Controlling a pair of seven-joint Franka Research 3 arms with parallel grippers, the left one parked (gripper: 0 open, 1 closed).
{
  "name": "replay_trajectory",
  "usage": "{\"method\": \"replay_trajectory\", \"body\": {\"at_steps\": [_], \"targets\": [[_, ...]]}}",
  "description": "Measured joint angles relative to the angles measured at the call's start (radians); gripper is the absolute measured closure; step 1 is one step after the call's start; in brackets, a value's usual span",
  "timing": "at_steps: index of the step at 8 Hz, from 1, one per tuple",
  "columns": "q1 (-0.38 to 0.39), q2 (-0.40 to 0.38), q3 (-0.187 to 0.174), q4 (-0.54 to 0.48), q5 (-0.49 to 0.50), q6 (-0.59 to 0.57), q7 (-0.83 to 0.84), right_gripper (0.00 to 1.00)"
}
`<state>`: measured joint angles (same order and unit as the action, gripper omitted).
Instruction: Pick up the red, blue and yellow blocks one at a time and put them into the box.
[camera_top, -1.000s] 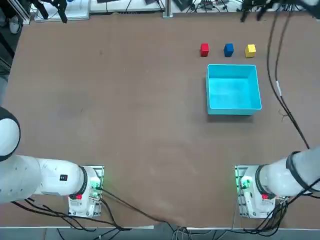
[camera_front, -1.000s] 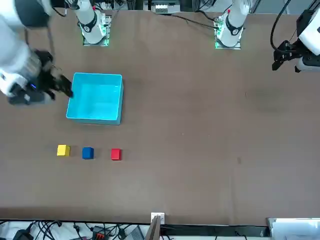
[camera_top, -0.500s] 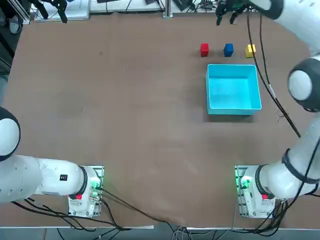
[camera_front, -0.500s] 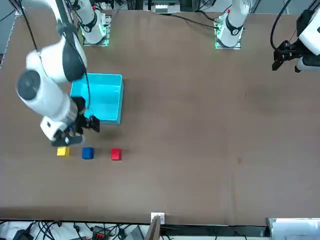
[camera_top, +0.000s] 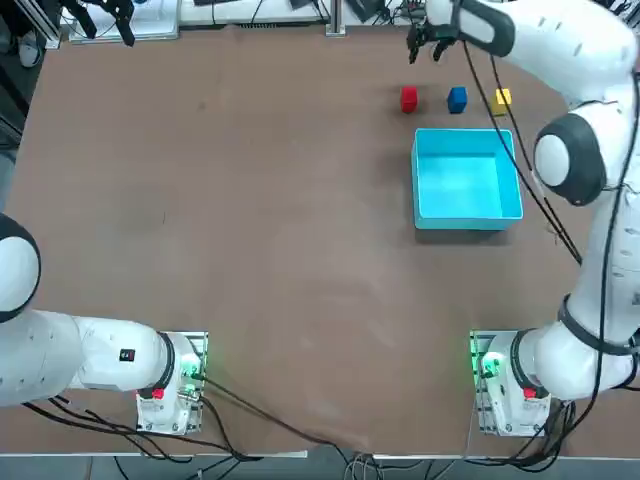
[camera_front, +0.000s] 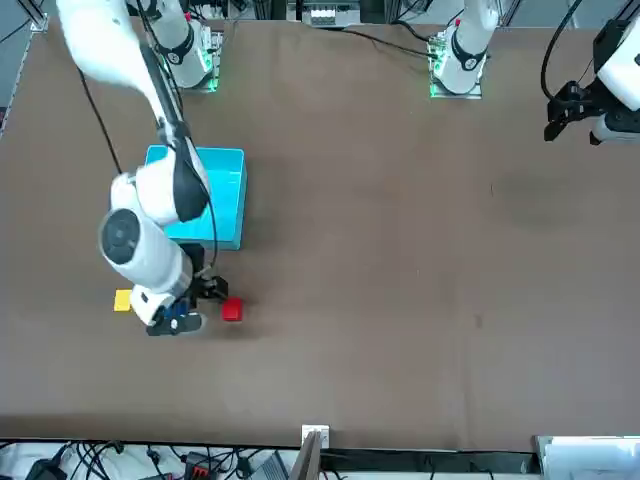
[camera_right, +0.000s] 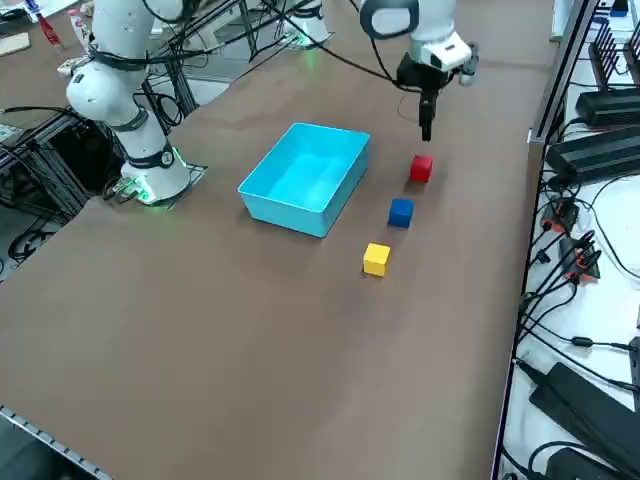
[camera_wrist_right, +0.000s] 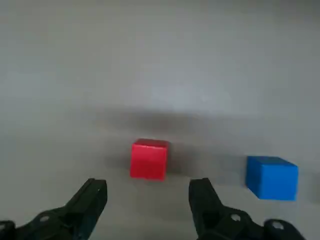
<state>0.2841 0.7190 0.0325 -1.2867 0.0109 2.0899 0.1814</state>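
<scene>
Right gripper (camera_wrist_right: 148, 192) spread wide, empty, hovering above red block (camera_wrist_right: 149, 159), not touching. Blue block (camera_wrist_right: 272, 178) just beside; yellow block (camera_front: 122, 299) half hidden behind arm in front view. Box (camera_top: 467, 215) nearby, empty.

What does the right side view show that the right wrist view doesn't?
Only the right side view shows the yellow block, the empty box and the right gripper hanging above the table beside the row of blocks. Only the wrist view shows the open fingers framing the red block with clear gaps. Both show the red and blue block on the table.
</scene>
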Motion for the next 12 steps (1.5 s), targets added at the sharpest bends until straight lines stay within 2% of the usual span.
{"method": "replay_trajectory", "body": {"at_steps": [5,12], "targets": [[0.046,0.130,-0.010,0.058,-0.111,0.019,0.125,0.00],[0.050,0.162,-0.010,0.058,-0.105,0.052,0.189,0.00]]}}
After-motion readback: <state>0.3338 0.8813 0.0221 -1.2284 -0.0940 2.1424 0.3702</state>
